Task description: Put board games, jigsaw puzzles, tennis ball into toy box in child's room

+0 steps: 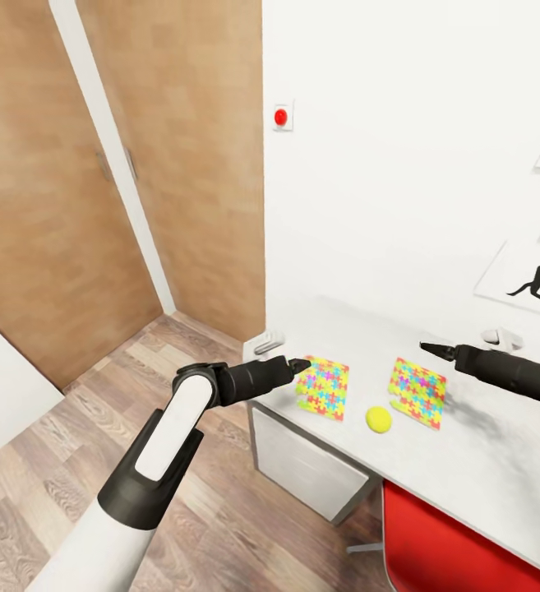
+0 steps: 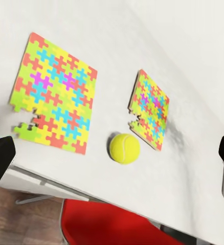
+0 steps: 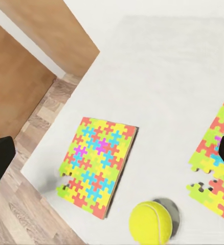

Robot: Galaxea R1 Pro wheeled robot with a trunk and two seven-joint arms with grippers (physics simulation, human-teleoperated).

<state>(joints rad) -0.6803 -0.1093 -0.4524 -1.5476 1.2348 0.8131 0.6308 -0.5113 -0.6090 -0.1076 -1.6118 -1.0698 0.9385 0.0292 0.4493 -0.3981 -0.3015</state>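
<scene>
Left hand [image 1: 301, 364] hovers beside jigsaw puzzle [image 1: 324, 386].

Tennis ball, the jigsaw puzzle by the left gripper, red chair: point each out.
tennis ball [image 1: 378, 418], head view, centre of the ball.
jigsaw puzzle [image 1: 324, 386], head view, middle of its printed face.
red chair [image 1: 450, 547], head view, on its red seat.

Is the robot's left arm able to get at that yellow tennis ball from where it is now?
Probably yes. The left gripper hovers at the table edge, and the tennis ball lies in the open between the two jigsaw puzzles, nothing covering it.
</scene>
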